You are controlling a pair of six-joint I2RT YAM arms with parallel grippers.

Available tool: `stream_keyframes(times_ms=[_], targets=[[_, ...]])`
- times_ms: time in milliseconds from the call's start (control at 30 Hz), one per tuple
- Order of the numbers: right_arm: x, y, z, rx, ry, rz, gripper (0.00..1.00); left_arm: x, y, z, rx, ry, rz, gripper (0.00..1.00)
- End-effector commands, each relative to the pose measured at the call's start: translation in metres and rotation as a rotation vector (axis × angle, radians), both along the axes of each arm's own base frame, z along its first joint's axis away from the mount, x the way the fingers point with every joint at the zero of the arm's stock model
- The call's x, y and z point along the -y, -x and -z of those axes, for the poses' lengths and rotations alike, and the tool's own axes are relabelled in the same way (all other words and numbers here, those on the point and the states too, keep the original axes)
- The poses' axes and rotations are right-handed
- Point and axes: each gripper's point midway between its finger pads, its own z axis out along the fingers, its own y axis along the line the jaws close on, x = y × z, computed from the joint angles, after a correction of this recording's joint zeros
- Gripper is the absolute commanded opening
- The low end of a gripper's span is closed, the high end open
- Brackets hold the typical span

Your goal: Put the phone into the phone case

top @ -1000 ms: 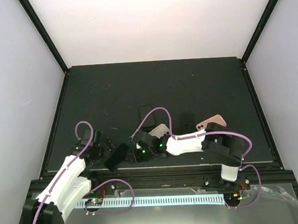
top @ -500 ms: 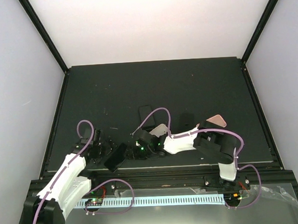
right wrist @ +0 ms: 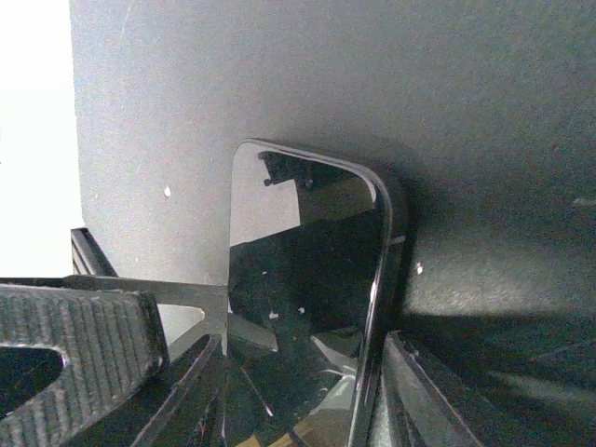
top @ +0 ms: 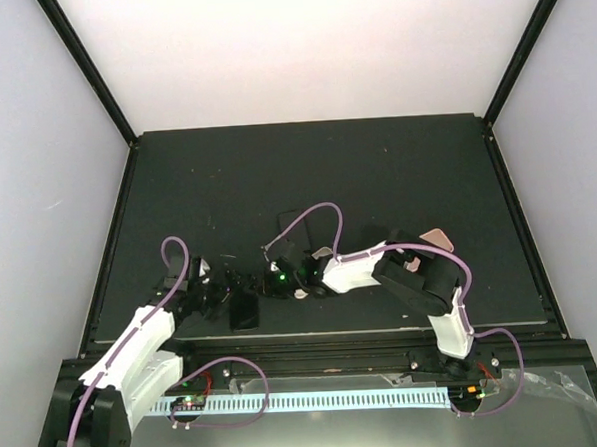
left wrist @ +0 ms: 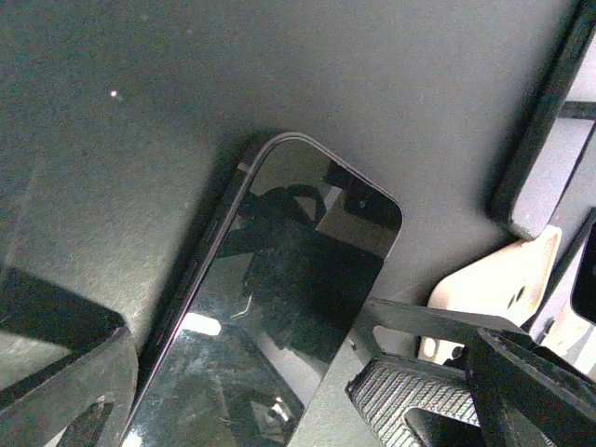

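You are working over a matte black table mat [top: 376, 169] boxed in by plain white walls.

Take the glossy black phone [left wrist: 289, 307] as your landmark. It lies flat and screen-up near the front edge of the mat, left of centre.

At the phone's left, your left gripper [left wrist: 242, 382] stands with its jaws spread wide on either side of the phone's near end. One finger is just beside a long edge, and nothing is clamped.

Immediately right of the phone, your right gripper [right wrist: 298, 345] reaches in from the right. In its wrist view a rounded corner of the phone sits between half-parted fingers. You cannot tell whether they press on it or only flank it.

A pale cream phone case [left wrist: 494, 284] with small cutouts lies just right of the phone, beside the right gripper's ribbed finger pad [left wrist: 410, 396].

A dark flat slab [left wrist: 545, 130] with a raised rim sits to the right of the phone and farther back.

In the overhead view a small black rectangle [top: 294, 224] rests behind and to the right of the phone.

Well to the right of the phone, a pink flat piece [top: 437, 238] shows from behind the right arm.
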Motion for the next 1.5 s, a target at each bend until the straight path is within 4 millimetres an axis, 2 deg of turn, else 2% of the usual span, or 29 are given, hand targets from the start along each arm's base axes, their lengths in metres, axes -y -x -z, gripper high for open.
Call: stream_keyframes(times_ms=[0,100,200,300,400,567,700,800,967,1167,1467], targets=[[-0.003,-0.019,-0.002,0.089,0.021,0.002,0.47,0.009,0.018,0.017,-0.111,0.05,0.026,0.98],[0.006,-0.028,-0.005,0.138,0.06,-0.01,0.47,0.01,0.012,0.012,-0.092,0.048,0.03,0.98],[0.019,-0.027,-0.006,0.163,0.112,-0.037,0.48,0.009,0.006,0.01,-0.07,0.04,0.026,0.95],[0.031,-0.02,-0.011,0.163,0.124,-0.038,0.49,-0.003,0.003,0.012,-0.046,-0.045,0.022,0.92],[0.049,-0.024,-0.019,0.209,0.168,-0.004,0.49,-0.013,0.004,0.013,-0.039,-0.132,0.051,0.9],[0.068,-0.03,-0.052,0.318,0.184,0.014,0.52,-0.009,-0.003,-0.007,0.059,-0.21,0.191,0.95],[0.093,-0.036,-0.067,0.388,0.221,0.076,0.56,-0.012,-0.006,-0.021,0.108,-0.297,0.239,0.99],[0.112,-0.043,-0.079,0.434,0.241,0.138,0.6,-0.006,-0.009,-0.025,0.137,-0.32,0.277,0.99],[0.141,-0.049,-0.087,0.457,0.259,0.219,0.62,0.005,-0.005,-0.018,0.109,-0.42,0.379,0.99],[0.156,-0.049,-0.094,0.477,0.247,0.269,0.63,0.015,-0.007,-0.012,0.104,-0.505,0.468,0.99],[0.162,-0.045,-0.086,0.459,0.251,0.283,0.63,0.017,-0.013,-0.004,0.075,-0.607,0.517,0.99]])
